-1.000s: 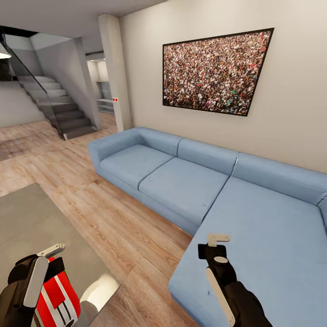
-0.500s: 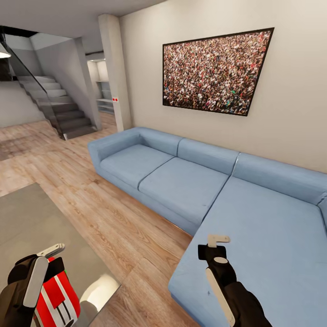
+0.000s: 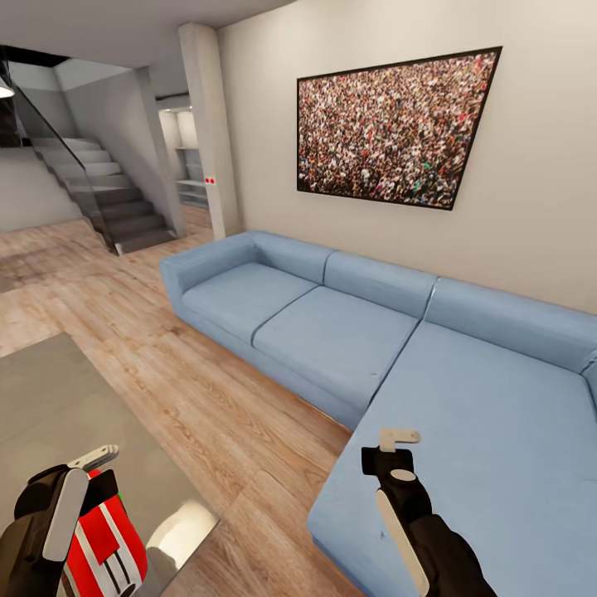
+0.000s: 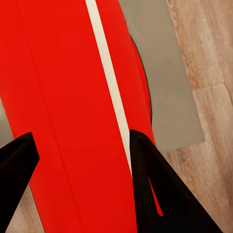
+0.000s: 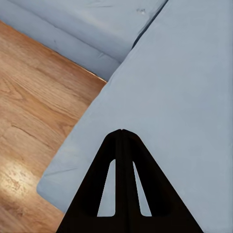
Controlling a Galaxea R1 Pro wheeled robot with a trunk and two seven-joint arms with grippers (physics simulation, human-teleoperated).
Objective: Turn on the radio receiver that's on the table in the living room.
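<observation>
- My left gripper (image 4: pixel 80 160) is right at the radio receiver (image 4: pixel 73 97): from the wrist I see its glossy red shell with one pale stripe running along it, and my two dark fingers (image 4: pixel 160 194) are spread wide, one on each side of the red body.
- Whether the pads are pressing the shell or only flanking it I cannot tell, so I leave open whether that hand is clamped on the radio.
- From my head, the radio receiver (image 3: pixel 104 539) sits low at my left, at my left gripper in front of the grey table (image 3: pixel 50 398), red with white stripes, partly behind my left arm.
- Beyond the red shell, the wrist camera catches the table (image 4: pixel 170 87) edge and the wood plank floor (image 4: pixel 208 48) beside it.
- My right gripper (image 3: pixel 396 438) hangs above the seat of the light-blue sofa (image 3: pixel 332 332), well apart from the radio.
- Its fingers (image 5: pixel 121 160) are pressed flat together, tip to tip, with nothing between them.
- On the wall above the sofa hangs the black-framed crowd photograph (image 3: pixel 394 128); a staircase (image 3: pixel 108 199) rises at the far left.
</observation>
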